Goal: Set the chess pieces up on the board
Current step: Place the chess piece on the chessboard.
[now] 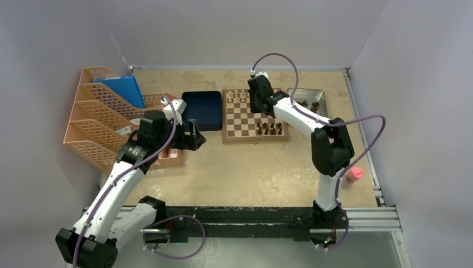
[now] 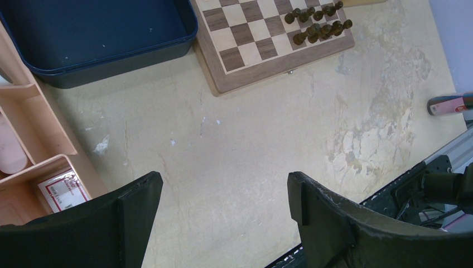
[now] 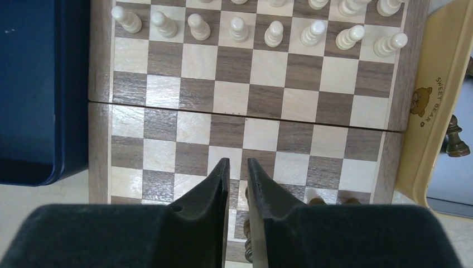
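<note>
Right claw [image 3: 235,163] hangs over the board [image 3: 100,84], clenched to a slit. Whether it pinches anything I cannot tell. Dark pieces [image 3: 248,245] crowd directly beneath it, white pieces [image 3: 240,28] line up ahead, and several strays sit to its right in the tray [image 3: 425,145]. Left claw [image 2: 223,181] gapes, released, over the surface [image 2: 251,139]. Risk: dropping among such tight neighbours, the fingers could topple them.

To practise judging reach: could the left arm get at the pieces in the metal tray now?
Probably not: the tray lies beyond the board, and the right arm stretches across between.
</note>
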{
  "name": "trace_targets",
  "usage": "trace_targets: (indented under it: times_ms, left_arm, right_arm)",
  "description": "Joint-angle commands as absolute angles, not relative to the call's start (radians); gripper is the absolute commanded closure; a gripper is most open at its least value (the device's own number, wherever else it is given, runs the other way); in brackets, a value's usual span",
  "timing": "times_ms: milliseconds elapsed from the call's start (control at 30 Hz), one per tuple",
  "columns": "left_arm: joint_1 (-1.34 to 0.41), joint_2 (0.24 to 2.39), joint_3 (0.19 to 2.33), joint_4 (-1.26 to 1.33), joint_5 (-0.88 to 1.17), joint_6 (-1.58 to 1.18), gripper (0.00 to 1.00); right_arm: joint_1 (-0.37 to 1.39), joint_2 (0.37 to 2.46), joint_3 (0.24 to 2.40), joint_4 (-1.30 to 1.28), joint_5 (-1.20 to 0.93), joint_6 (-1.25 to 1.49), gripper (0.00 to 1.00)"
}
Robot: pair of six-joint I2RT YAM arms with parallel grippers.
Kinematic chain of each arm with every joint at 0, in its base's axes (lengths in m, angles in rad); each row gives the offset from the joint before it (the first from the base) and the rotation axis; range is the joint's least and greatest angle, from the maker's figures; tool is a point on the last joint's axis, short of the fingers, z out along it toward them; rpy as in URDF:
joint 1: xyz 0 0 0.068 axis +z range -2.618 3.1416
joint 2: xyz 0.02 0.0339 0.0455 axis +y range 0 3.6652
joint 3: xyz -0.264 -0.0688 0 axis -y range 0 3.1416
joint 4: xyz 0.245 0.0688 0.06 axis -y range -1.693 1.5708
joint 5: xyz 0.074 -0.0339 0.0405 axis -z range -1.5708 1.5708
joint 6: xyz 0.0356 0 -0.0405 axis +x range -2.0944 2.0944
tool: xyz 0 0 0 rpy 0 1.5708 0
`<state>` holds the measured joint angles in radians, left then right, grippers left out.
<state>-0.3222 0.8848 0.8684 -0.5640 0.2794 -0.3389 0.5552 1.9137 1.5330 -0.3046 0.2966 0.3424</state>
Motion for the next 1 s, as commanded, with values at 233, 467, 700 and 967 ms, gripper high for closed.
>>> trace_targets:
  times_ms: [233,467,700,967]
  left_arm:
    - [-0.327,0.865,0.867,-0.544,0.278,-0.335,0.17]
    - [-0.327,0.868,0.867,-0.541,0.278,-0.334,0.17]
    - [-0.327,0.871,0.867,-0.541,0.278,-0.334,0.17]
    - [-0.327,0.871,0.867,-0.541,0.275,-0.334,0.17]
  right_arm:
    - [0.523,2.011,1.594,-0.322,0.279,0.306,0.83]
    - [0.515,2.032,1.587,-0.342,0.253,0.287,0.83]
    - [0.515,2.031,1.566,-0.349,0.238,0.279,0.84]
    - [0.515,2.015,1.55,-0.364,0.225,0.274,0.85]
